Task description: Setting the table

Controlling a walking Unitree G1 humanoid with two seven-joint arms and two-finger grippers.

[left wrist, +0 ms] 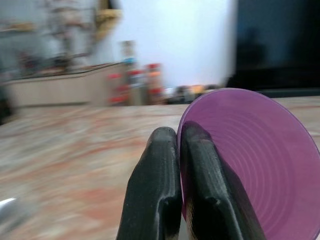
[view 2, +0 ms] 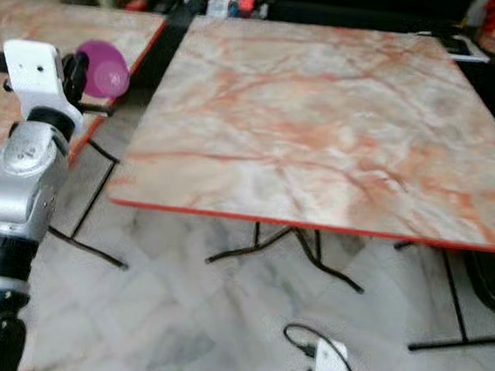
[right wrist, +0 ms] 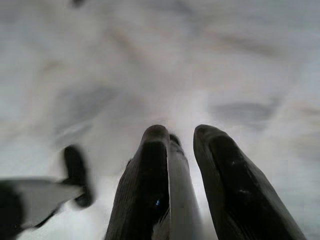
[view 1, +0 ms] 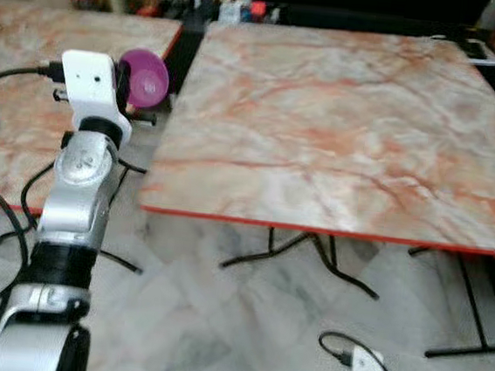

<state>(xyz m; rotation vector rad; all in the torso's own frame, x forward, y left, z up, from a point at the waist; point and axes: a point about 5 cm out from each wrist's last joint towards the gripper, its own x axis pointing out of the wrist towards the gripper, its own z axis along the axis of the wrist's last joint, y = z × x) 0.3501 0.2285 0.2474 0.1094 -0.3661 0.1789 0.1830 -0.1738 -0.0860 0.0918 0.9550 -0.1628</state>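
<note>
My left tool point(left wrist: 177, 145) is hidden behind its white wrist housing in the head views; only the wrist view shows its two black fingers point(left wrist: 155, 185) pressed close together on the rim of the purple bowl point(view 1: 144, 77). The bowl's lower edge is cut off at the bottom right of that wrist view. In the left eye view the bowl sits at upper left of the frame, held in the air over the gap between the two marble worktops point(view 1: 349, 134), tipped on its side. My left arm is raised and extended forward from the lower left. The items along the far edge, top of frame, are too blurred to identify. My right tool point(right wrist: 182, 145) hangs low over the pale floor point(view 1: 217, 323), fingers slightly parted, gripping nothing.
</note>
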